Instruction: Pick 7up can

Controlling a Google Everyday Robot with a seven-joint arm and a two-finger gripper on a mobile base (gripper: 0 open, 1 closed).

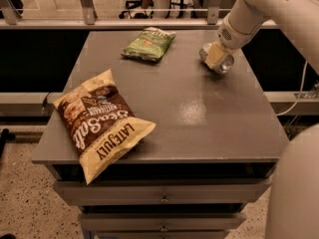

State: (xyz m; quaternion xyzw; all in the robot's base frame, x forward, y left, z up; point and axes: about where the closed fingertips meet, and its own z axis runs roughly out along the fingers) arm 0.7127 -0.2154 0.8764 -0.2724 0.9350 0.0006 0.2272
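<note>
At the table's (199, 118) far right, the claw (215, 56) half-hides the 7up can (226, 65), grip unreadable.

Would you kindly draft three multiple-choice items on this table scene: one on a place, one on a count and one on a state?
1. Where is the 7up can on the table?
A. front left corner
B. back right, at the gripper
C. dead centre

2. How many snack bags lie on the table?
A. one
B. two
C. four

3. How does the brown chip bag lie?
A. flat, one corner past the front edge
B. standing upright
C. folded in half

Answers:
1 B: the gripper is down on the can near the back right edge.
2 B: the brown chip bag and the green bag.
3 A: its lower corner hangs over the front edge.
</note>
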